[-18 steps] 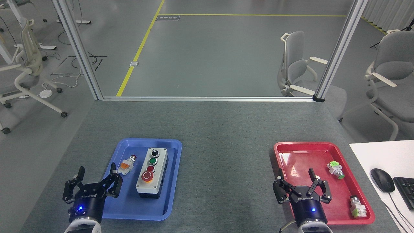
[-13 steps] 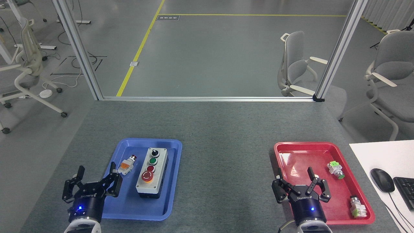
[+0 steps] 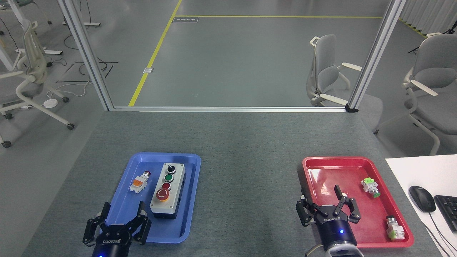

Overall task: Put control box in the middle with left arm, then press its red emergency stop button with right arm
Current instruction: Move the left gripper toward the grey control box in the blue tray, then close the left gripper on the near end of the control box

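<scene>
A: Item one, step in hand?

B: The first, by my reading. The control box [image 3: 167,190] lies in the blue tray [image 3: 192,160], not yet on the bare tabletop [image 3: 246,171] between the two trays. The left gripper [image 3: 122,218] has its fingers spread and holds nothing; the box sits just ahead of its right-hand finger, apart from it.

A: Next move?

B: Likely the spread fingers go forward and a little rightward to straddle the box across its short sides, close, lift it clear of the tray rim and set it down to the right. The rim could catch the black base if the lift is low.

A: Item two, the emergency stop button [image 3: 162,194]?

B: On the box's near end, the end closest to the left fingers. Untouched.

A: Right gripper [image 3: 326,205]?

B: Fingers spread, empty, poised over the near left corner of the red tray [image 3: 357,160]. The button is well off to its left.

A: Contents?

B: Blue tray: the box and a small white-and-orange push button [image 3: 140,181], ahead of the left fingers. Red tray: two green-and-white push buttons, one [image 3: 370,187] ahead and right of the right fingers, one [image 3: 395,228] to their right.
</scene>
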You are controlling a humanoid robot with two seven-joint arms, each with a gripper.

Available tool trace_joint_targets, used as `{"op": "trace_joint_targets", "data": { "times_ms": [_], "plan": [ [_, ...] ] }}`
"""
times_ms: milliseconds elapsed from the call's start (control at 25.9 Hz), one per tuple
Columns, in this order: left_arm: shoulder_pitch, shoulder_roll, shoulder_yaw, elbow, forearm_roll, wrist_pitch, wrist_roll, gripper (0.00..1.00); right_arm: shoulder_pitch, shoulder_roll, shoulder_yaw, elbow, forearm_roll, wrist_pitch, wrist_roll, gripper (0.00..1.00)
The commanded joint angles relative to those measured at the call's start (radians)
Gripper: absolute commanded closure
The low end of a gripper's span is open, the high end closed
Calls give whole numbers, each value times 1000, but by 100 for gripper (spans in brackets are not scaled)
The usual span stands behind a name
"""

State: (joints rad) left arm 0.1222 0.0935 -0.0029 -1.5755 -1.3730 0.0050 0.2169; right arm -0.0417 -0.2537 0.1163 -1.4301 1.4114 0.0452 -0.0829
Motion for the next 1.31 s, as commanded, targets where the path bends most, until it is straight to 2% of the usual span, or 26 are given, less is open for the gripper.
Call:
{"op": "trace_joint_targets", "data": {
  "times_ms": [0, 116, 155, 271, 618, 889, 1159, 1275],
  "plan": [
    [-3, -37, -84, 14, -110, 75, -1, 5, 5, -1, -4, 0, -6, -42, 35, 2],
    [-38, -72, -144, 97, -162, 148, -7, 5, 0, 2, -6, 2, -132, -41, 35, 2],
    [-56, -77, -160, 135, -169, 168, -7, 5, 0, 4, -4, 2, -150, -36, 35, 2],
    [-107, -84, -170, 235, -175, 207, -7, 5, -1, 5, -4, 0, -150, -15, 28, 2],
    [-213, -86, -170, 370, -172, 216, -11, 5, -4, 5, -10, -4, -150, 73, -47, 2],
    [-251, -86, -164, 430, -156, 220, -21, 5, -4, 19, -18, -3, -150, 62, -47, 2],
    [-306, -90, -163, 512, -126, 222, -24, 5, -10, 10, -12, -3, -149, 47, -41, 2],
    [-335, -92, -163, 562, -109, 219, -24, 4, -12, 4, -10, -3, -111, 38, -35, 3]
  ]
}}
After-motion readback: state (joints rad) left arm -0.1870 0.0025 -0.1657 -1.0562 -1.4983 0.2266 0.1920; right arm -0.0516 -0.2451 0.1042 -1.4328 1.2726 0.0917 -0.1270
